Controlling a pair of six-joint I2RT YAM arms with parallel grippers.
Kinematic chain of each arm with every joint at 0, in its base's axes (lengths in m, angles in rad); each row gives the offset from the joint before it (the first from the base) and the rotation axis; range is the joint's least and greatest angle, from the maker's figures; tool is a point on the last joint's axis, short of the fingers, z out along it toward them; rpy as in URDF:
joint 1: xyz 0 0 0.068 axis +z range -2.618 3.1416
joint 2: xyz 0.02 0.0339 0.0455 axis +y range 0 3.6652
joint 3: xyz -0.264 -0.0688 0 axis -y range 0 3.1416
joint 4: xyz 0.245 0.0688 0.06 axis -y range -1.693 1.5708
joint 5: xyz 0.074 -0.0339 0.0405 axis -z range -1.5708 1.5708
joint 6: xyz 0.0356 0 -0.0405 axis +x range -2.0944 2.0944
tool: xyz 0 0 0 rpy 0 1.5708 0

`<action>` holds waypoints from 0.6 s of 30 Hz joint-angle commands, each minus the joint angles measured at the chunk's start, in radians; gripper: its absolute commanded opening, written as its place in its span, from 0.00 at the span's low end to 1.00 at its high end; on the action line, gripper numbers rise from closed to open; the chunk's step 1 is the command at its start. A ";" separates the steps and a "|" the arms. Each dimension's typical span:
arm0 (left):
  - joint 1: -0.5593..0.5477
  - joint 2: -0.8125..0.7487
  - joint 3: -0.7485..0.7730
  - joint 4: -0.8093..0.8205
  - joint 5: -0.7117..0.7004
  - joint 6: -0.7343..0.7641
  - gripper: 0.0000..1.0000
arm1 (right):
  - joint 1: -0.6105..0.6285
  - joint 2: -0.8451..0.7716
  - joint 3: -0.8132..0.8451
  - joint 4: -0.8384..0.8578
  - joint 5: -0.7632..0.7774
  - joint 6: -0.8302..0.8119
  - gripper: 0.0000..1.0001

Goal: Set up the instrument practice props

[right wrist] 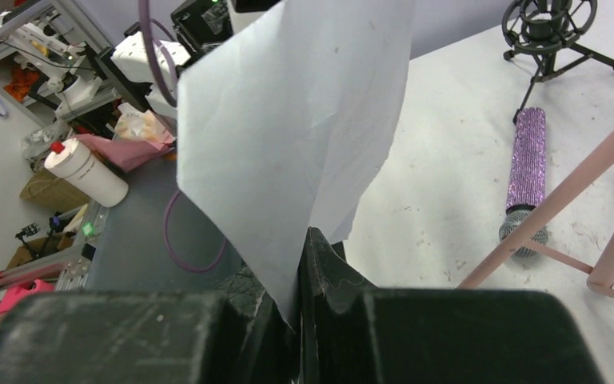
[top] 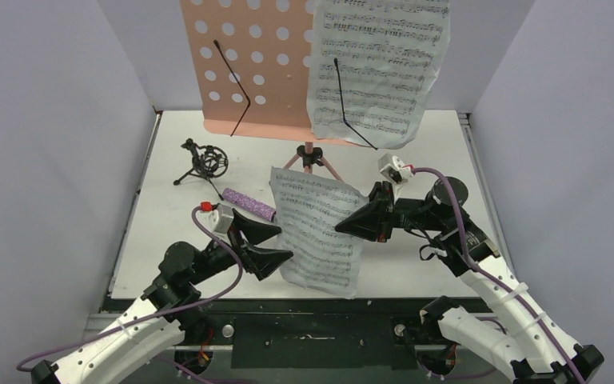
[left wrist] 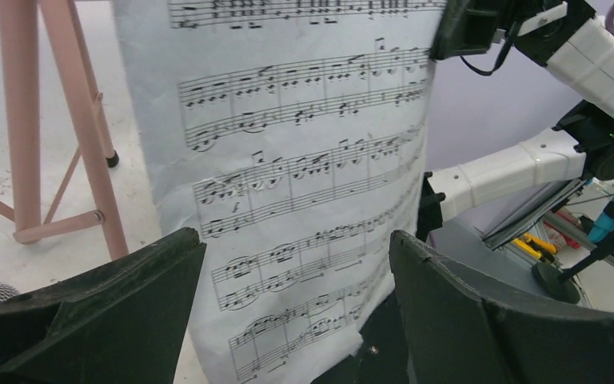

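The white table [top: 440,152] carries all items. The pink music stand [top: 248,64] is upright on its tripod at the far centre. One sheet-music page [top: 380,64] sits on the right half of its perforated desk, under a black wire retainer, and overhangs the desk's right edge. The left half of the desk is bare.

The second page [top: 316,232] is held upright in the air, in front of the tripod legs and above the near part of the table. The right gripper [top: 344,228] is clamped on its right edge, with the paper pinched between both fingers. The left gripper [top: 281,244] is spread wide at the page's left edge, grasping nothing; whether it touches the page cannot be told.

The purple glitter microphone [top: 249,205] lies flat on the table left of the held page. The black tripod mic holder [top: 208,160] stands farther left, apart from the microphone.
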 commanded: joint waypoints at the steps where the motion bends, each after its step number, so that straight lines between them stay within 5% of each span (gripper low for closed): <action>1: 0.081 0.012 0.014 0.073 0.082 -0.044 0.87 | 0.007 0.008 0.058 0.083 -0.066 0.007 0.05; 7: 0.144 -0.013 0.058 -0.100 -0.087 -0.003 0.97 | 0.007 0.010 0.062 0.074 -0.073 -0.004 0.05; 14: 0.144 0.093 -0.004 0.332 0.346 -0.139 0.90 | 0.007 0.041 0.080 0.064 -0.065 -0.025 0.05; 18: 0.144 0.146 -0.009 0.483 0.438 -0.219 0.79 | 0.009 0.054 0.078 0.064 -0.055 -0.030 0.05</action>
